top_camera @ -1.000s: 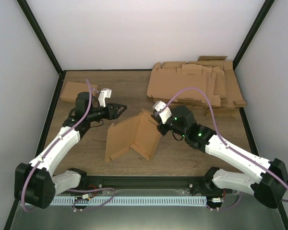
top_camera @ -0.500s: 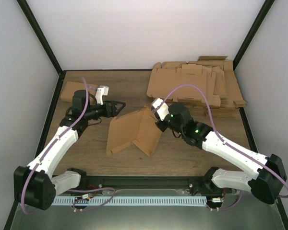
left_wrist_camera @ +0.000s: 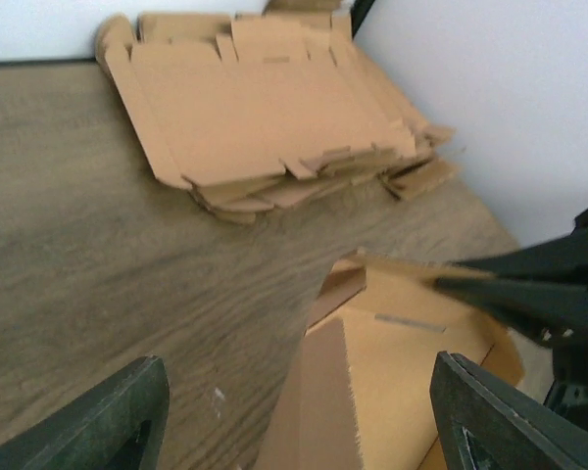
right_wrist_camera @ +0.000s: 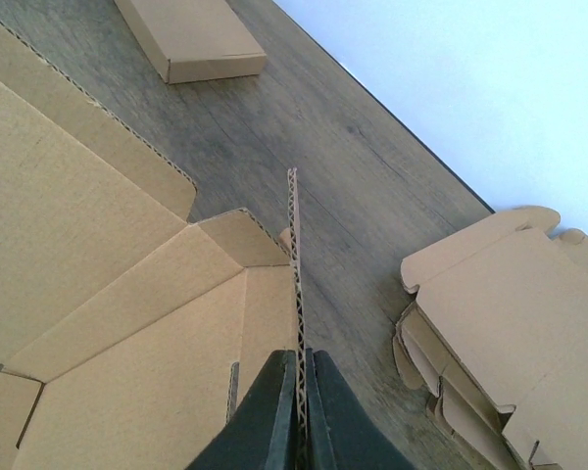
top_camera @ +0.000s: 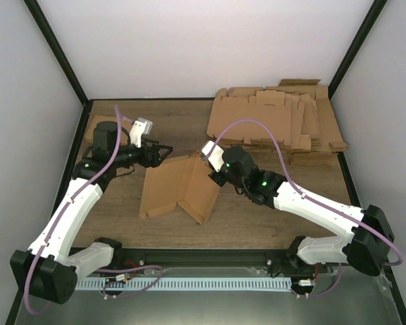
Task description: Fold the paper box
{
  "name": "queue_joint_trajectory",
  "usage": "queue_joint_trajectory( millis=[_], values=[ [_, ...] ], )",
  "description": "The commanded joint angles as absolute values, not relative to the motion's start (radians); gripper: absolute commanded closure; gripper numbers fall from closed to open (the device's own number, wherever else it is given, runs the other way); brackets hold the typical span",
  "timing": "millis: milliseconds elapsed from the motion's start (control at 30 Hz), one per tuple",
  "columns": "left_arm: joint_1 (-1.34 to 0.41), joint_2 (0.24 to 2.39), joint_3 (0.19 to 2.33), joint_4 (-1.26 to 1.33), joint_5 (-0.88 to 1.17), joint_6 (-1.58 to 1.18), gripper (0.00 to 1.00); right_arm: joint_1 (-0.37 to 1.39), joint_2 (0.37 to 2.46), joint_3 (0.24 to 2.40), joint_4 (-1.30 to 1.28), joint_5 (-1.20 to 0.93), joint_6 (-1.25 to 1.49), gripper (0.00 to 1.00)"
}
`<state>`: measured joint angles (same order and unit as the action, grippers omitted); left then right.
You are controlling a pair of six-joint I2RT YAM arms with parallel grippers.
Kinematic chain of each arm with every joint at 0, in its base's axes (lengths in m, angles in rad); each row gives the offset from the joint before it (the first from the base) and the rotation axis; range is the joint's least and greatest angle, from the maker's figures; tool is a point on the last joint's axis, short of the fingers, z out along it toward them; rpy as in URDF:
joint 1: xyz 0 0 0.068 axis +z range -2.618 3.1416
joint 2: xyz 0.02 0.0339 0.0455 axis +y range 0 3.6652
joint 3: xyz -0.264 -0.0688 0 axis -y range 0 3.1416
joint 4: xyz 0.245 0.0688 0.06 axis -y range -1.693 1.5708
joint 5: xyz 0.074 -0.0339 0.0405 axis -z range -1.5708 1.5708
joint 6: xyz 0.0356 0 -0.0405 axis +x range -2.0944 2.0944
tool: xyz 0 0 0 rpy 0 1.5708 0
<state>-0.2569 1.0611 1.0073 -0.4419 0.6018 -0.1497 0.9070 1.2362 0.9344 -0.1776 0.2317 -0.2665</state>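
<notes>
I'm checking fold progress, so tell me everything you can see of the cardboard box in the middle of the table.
The box is plain brown corrugated cardboard, a cut blank only partly folded: wide panels are held tilted above the wooden table, side flaps raised. The right gripper is shut on one upright flap. The left gripper hangs open nearby.

Dark wooden bench point(top_camera: 183, 115) carrying cardboard

A partly folded paper box point(top_camera: 169, 193) is held up at the centre of the top view. A stack of flat box blanks point(top_camera: 277, 122) lies at the upper right by the back edge, and one closed flat box point(right_wrist_camera: 191, 39) at the upper left.
</notes>
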Motion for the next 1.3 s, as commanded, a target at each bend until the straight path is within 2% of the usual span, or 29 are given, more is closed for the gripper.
queue_joint_trajectory(
  millis=[0,67,200,433,667,767,900,1100,1200,1267],
  values=[
    [-0.270,1.105,1.059,-0.557,0.614,0.002,0.27,0.914,1.226,0.988,-0.168,0.233,-0.275,0.96],
    [-0.297,1.125,1.082,-0.563,0.604,0.024,0.31,0.914,1.222,0.988,-0.167,0.233,-0.275,0.96],
    [-0.368,1.156,1.119,-0.611,0.555,0.073,0.33,0.914,1.223,0.988,-0.167,0.223,-0.277,0.96],
    [-0.482,1.147,1.142,-0.694,0.330,0.121,0.49,0.914,1.226,0.993,-0.168,0.215,-0.279,0.96],
    [-0.608,1.180,1.242,-0.833,0.053,0.182,0.59,0.914,1.224,0.994,-0.165,0.197,-0.278,0.96],
    [-0.646,1.197,1.284,-0.872,-0.003,0.194,0.63,0.914,1.224,0.996,-0.166,0.193,-0.280,0.96],
    [-0.687,1.226,1.302,-0.904,-0.069,0.213,0.63,0.913,1.222,0.995,-0.166,0.190,-0.280,0.96],
    [-0.695,1.225,1.309,-0.885,-0.095,0.229,0.54,0.913,1.217,0.994,-0.163,0.180,-0.282,0.96],
    [-0.697,1.248,1.310,-0.903,-0.109,0.230,0.54,0.914,1.216,0.993,-0.161,0.177,-0.282,0.96],
    [-0.699,1.259,1.310,-0.909,-0.107,0.224,0.58,0.914,1.215,0.992,-0.159,0.176,-0.281,0.96]
  ],
)
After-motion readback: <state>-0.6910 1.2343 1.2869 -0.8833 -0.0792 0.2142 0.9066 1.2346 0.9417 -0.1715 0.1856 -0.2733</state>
